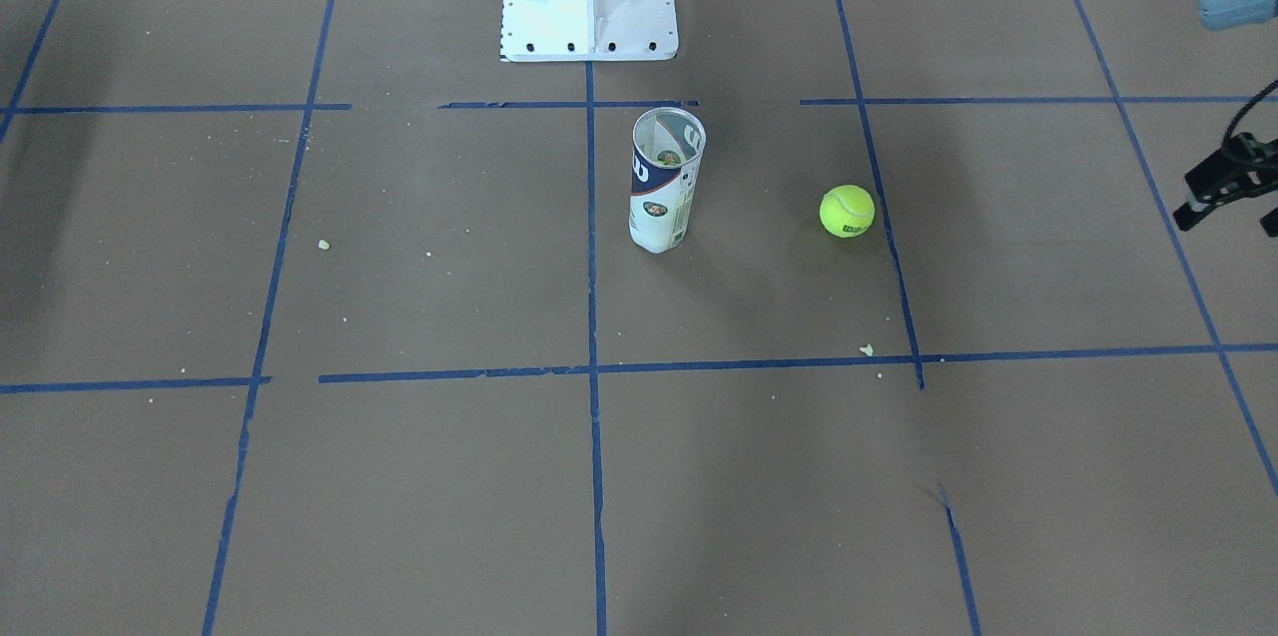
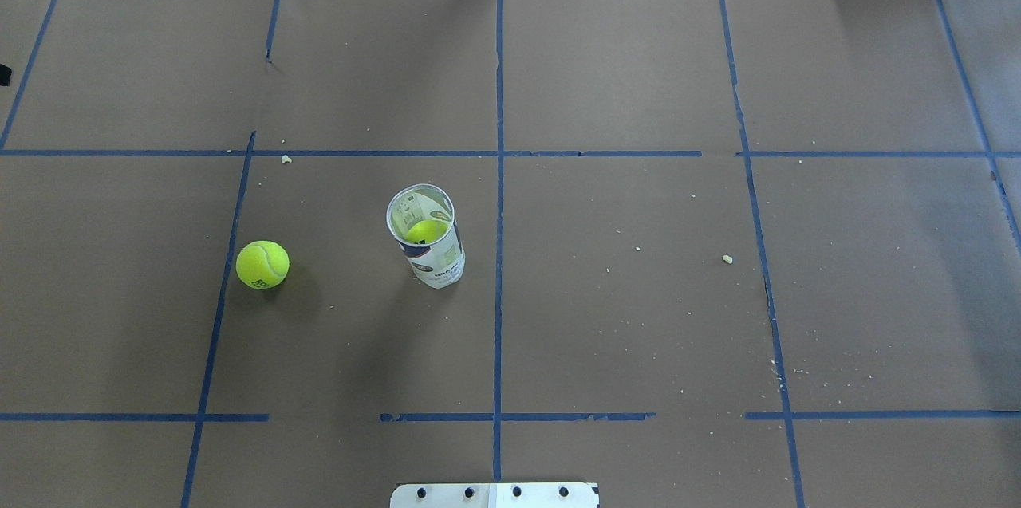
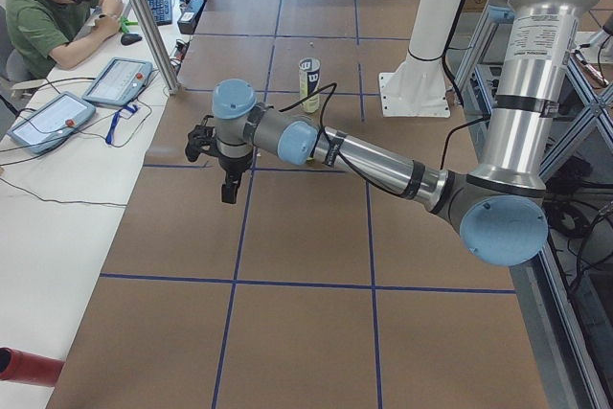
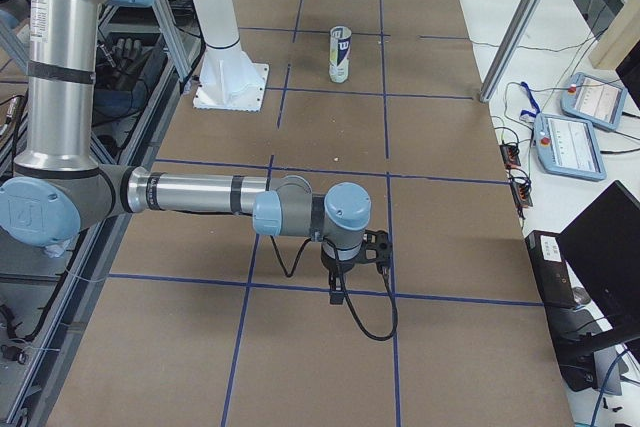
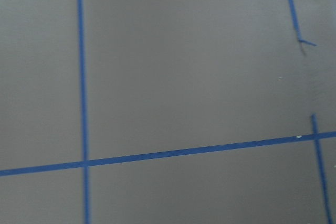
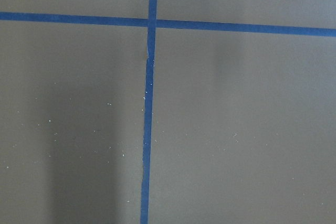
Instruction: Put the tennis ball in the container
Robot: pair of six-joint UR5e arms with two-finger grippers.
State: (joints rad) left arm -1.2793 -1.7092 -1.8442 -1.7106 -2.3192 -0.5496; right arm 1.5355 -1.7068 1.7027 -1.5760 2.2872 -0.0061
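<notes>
Seeing tennis ball loose on table toward left end, well apart from container standing upright near table's middle, something yellow-green inside. Left gripper spread, can't tell spread or pinched for right gripper; both hovering over opposite table ends.

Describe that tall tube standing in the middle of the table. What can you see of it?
The tennis-ball tube is a tall clear plastic cylinder wrapped in a white and navy label with a small round logo. It stands upright with its top open, and no lid is in sight. From overhead, something yellow-green, likely a second ball, lies at its bottom. The tube rests on the brown paper-covered table, just beside the central blue tape line. A loose tennis ball lies apart from it.
</notes>
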